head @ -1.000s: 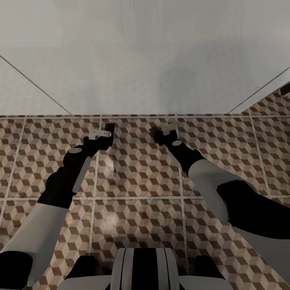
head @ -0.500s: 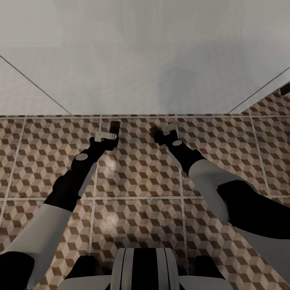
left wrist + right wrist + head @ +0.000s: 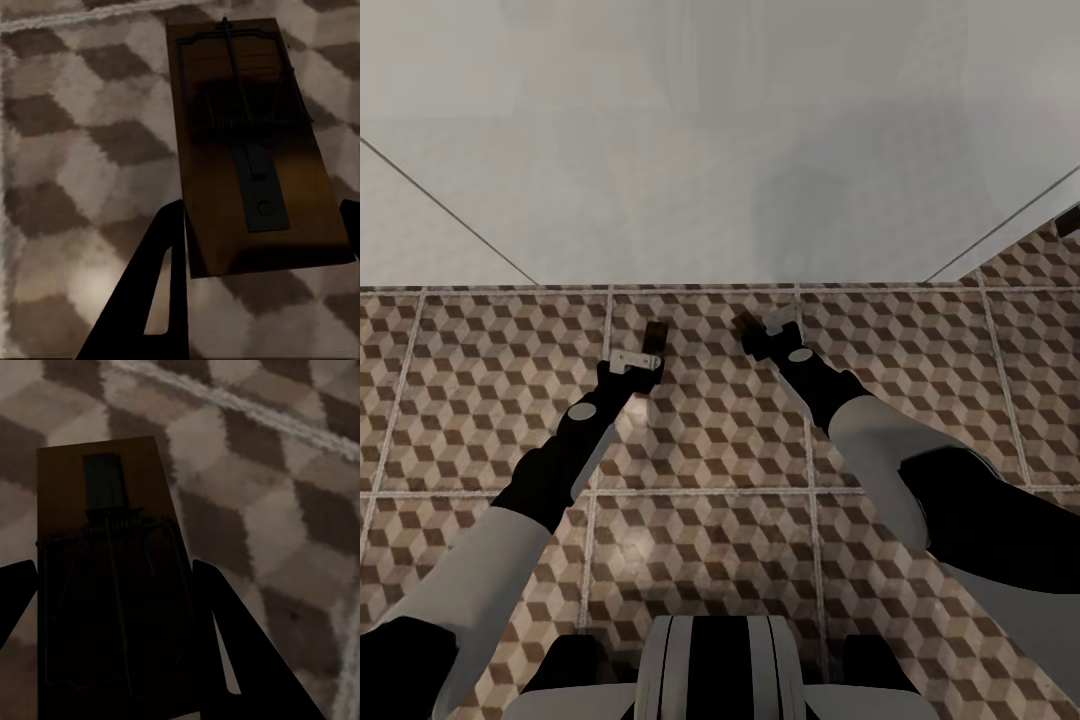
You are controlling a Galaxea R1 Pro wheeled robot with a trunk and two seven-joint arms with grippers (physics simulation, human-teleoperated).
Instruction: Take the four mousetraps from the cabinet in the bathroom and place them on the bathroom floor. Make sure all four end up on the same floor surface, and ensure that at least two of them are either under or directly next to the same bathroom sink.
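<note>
Two mousetraps show, each a brown board with wire. My left gripper (image 3: pixel 647 357) is shut on the near end of one mousetrap (image 3: pixel 653 331), whose length sticks out past the fingertips over the bathroom floor (image 3: pixel 700 440). In the left wrist view that mousetrap (image 3: pixel 247 127) points away from the left gripper (image 3: pixel 262 211). My right gripper (image 3: pixel 749 332) is low over the tiles, shut on the second mousetrap (image 3: pixel 741 321). The right wrist view has this mousetrap (image 3: pixel 105 510) deep between the fingers of the right gripper (image 3: pixel 115 566). The cabinet is out of view.
A pale white surface (image 3: pixel 720 150) with slanting seams rises just beyond both grippers, meeting the tiles along a straight line. A dark object (image 3: pixel 1072 220) pokes in at the right edge. Cube-patterned tiles stretch back to my base.
My left arm has swung right and drawn back toward me, carrying its mousetrap along. The right arm and its mousetrap have stayed put.
</note>
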